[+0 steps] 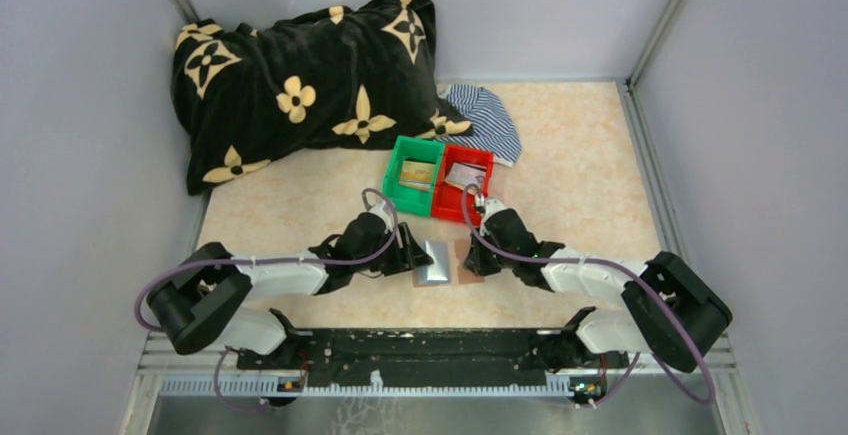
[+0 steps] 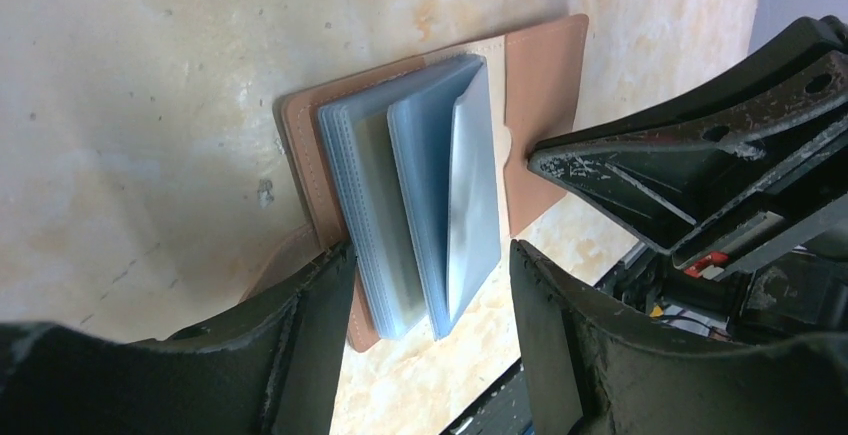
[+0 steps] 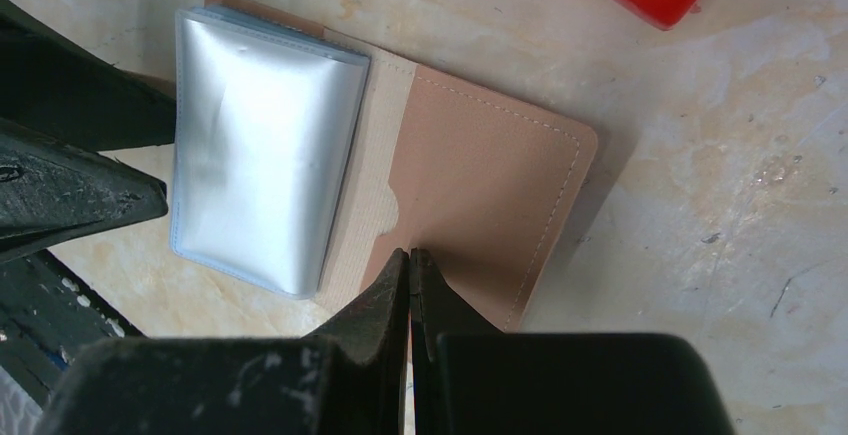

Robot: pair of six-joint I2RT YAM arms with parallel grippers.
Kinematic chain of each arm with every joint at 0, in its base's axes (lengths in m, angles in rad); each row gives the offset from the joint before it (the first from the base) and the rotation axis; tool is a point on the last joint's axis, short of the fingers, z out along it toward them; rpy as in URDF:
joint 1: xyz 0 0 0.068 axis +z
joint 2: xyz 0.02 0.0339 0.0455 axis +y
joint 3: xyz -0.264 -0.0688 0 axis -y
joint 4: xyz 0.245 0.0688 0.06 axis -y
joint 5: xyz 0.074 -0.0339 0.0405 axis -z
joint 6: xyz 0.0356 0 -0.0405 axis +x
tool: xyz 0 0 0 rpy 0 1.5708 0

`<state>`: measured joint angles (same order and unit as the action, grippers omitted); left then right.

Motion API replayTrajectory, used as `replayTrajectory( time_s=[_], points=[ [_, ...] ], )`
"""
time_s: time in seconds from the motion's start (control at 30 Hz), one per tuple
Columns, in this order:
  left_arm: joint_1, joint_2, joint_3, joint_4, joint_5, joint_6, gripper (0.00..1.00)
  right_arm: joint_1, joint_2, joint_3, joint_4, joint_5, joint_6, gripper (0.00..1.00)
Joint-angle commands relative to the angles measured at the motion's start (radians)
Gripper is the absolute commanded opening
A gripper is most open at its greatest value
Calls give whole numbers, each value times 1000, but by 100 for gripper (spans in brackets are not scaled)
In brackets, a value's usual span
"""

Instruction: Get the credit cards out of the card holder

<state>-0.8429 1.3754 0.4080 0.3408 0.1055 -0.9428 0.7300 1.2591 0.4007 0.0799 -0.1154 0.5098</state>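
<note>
The flat brown leather-like folding card holder was found lying open on the pale mottled worktop, near the arms' bases and between the two claws, with its stack of clear blue-grey plastic sleeves fanned upward. The left claw was held spread, one finger on each side of the sleeve stack, with nothing pinched. The right claw was pressed together, its tip set on the bare tan inner panel, apparently to pin it. Trouble could be expected from two sides. If the spread fingers were shut on the whole slippery stack rather than on one card, the holder would be dragged or lifted. Since the pinning tip was placed close to the panel's edge, it could also slide off and free the holder. Thin gold-tan and silvery credit cards were seen in the green plastic bin and the red plastic bin further back, too small to be counted. Whether any card sat in the sleeves could not be told — glare whitened the top one, and the left cover was hidden under a finger.
</note>
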Motion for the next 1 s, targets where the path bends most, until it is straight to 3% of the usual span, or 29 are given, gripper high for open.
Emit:
replayTrajectory(
  time_s=[0.0, 0.97],
  points=[
    [-8, 59, 33, 39, -1, 27, 65, -1, -18, -30, -20, -1, 5, 0],
    [-36, 31, 178, 64, 115, 20, 65, -2, -17, -85, 44, -19, 30, 0]
  ],
)
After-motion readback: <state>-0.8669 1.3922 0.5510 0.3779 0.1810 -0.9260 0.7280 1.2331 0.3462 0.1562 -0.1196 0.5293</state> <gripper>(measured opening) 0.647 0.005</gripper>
